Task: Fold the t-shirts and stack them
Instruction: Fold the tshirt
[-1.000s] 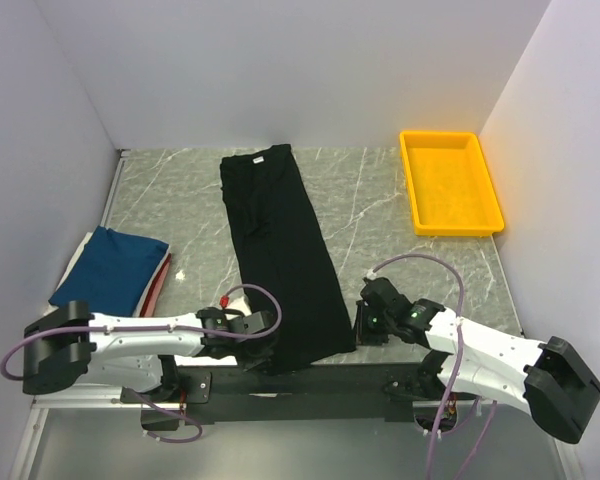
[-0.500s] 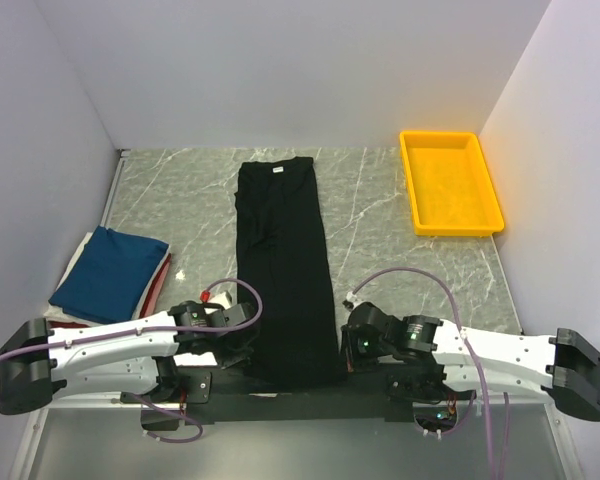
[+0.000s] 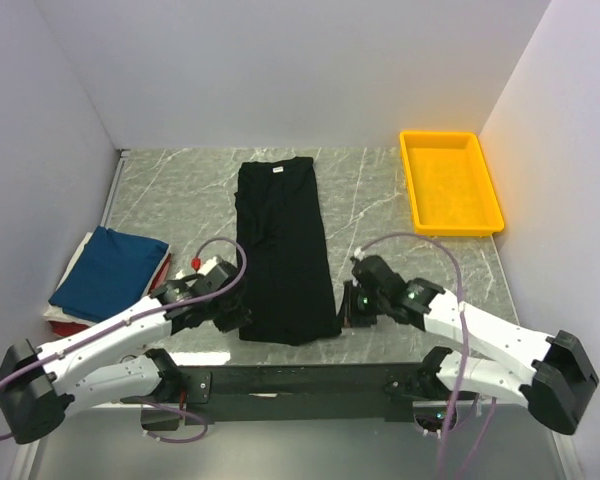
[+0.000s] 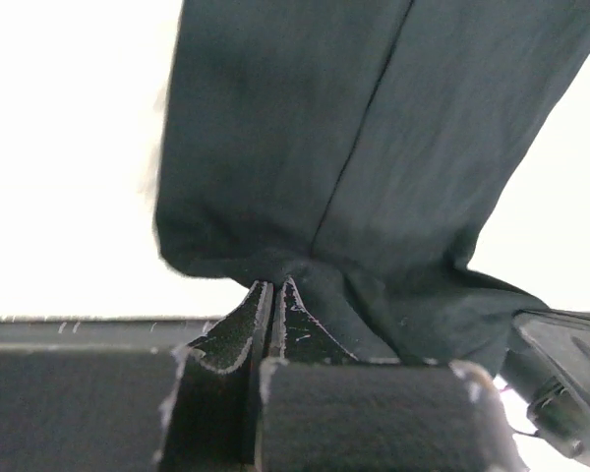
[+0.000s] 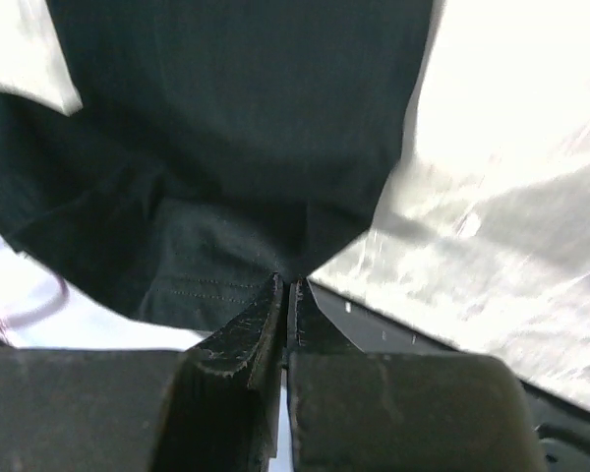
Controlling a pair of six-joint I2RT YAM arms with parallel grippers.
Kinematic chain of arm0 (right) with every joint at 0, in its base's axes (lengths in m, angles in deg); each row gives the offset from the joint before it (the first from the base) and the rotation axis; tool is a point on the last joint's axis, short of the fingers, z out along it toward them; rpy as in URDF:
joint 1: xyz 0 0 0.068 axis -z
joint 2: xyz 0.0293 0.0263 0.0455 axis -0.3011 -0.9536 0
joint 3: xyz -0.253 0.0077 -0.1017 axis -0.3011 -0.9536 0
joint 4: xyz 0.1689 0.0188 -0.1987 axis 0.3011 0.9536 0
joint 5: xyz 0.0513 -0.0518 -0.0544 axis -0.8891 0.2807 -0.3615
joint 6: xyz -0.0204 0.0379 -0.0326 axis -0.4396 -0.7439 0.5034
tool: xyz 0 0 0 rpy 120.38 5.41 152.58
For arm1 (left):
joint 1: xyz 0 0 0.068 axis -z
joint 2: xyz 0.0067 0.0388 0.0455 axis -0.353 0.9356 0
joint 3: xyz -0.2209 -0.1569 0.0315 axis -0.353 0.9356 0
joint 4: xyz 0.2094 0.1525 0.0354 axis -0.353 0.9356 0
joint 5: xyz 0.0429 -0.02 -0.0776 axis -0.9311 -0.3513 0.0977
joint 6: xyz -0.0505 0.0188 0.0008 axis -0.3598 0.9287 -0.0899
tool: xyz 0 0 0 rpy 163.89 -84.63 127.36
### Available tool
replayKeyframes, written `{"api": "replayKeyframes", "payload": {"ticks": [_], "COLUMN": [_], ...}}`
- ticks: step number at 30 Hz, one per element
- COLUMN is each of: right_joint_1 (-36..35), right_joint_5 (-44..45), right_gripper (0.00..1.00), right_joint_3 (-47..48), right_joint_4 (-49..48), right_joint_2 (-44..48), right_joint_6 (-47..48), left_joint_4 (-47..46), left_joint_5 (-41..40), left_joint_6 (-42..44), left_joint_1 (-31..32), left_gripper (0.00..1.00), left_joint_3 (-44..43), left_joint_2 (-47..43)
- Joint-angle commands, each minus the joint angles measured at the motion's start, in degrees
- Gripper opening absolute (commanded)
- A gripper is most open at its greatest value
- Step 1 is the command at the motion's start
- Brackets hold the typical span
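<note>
Where the marbled surface (image 3: 380, 215) runs out, white walls shut it in at the left, far and right, and a dark rail carrying both arm bases lines the near edge. The black t-shirt (image 3: 280, 250) lies as a long narrow strip down the middle, with its collar and small white label at the far end and its near hem held between the two arms. Bare surface opens on both sides of it, wider on the right toward the tray. The left end effector (image 3: 228, 312) is clenched on the near-left corner of the black t-shirt, and the right end effector (image 3: 350, 305) is clenched on the near-right corner. Each wrist view shows its jaws pressed together with a pinch of dark cloth between them. The yellow tray (image 3: 412, 195) sits in the far right corner, close to the right wall, showing only its own yellow floor inside. At the left edge, a folded navy-blue t-shirt (image 3: 110, 272) tops a stack that reaches partly past the surface. A red t-shirt (image 3: 161, 277) peeks out beneath on the stack's right side, and a white layer shows at its left edge. In the top view the gripped corners are hidden under the end effectors. Both wrist views wash out to white behind the cloth, so whether the hem touches the surface cannot be told.
</note>
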Motion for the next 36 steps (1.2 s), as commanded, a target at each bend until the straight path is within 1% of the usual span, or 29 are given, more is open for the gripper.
{"api": "replayKeyframes", "payload": {"ticks": [1, 5, 8, 11, 14, 19, 24, 27, 32, 36], "right_joint_1": [4.8, 7.8, 10.0, 13.0, 14.7, 16.6, 19.8, 21.6, 23.2, 24.5], "right_joint_5": [0.0, 5.0, 6.5, 6.2, 5.5, 4.4, 2.1, 0.5, -1.6, -2.9], "right_gripper": [0.00, 0.00, 0.00, 0.00, 0.00, 0.00, 0.00, 0.00, 0.00, 0.00], "right_joint_3": [7.1, 11.3, 13.7, 16.1, 19.3, 26.2, 28.1, 28.9, 30.7, 32.9], "right_joint_4": [-2.8, -7.9, -11.7, -14.9, -16.6, -16.4, -18.6, -19.4, -19.9, -20.2], "right_joint_2": [-3.6, -11.2, -17.7, -23.5, -28.4, -37.2, -40.1, -41.2, -42.9, -45.0], "right_joint_6": [5.4, 5.4, 4.8, 4.4, 4.9, 6.1, 5.7, 5.7, 6.1, 6.1], "left_joint_4": [-7.9, -12.6, -17.1, -22.3, -24.5, -26.9, -29.1, -29.9, -29.3, -29.6], "left_joint_5": [-0.4, -0.2, -0.8, -0.4, -0.7, 0.3, 2.8, 4.1, 3.6, 3.5], "left_joint_6": [6.2, 8.5, 8.9, 8.8, 8.7, 9.1, 10.7, 12.0, 13.1, 13.2], "left_joint_1": [-4.4, -9.7, -13.2, -16.9, -20.0, -24.1, -27.2, -27.9, -28.4, -29.4], "left_gripper": [0.01, 0.01, 0.01, 0.01, 0.01, 0.01, 0.01, 0.01, 0.01, 0.01], "left_joint_3": [-2.6, -4.2, -5.0, -5.0, -6.3, -7.7, -9.0, -10.0, -12.6, -13.6], "left_joint_2": [3.1, 7.9, 9.8, 11.4, 14.0, 17.8, 21.7, 24.1, 27.8, 28.9]}}
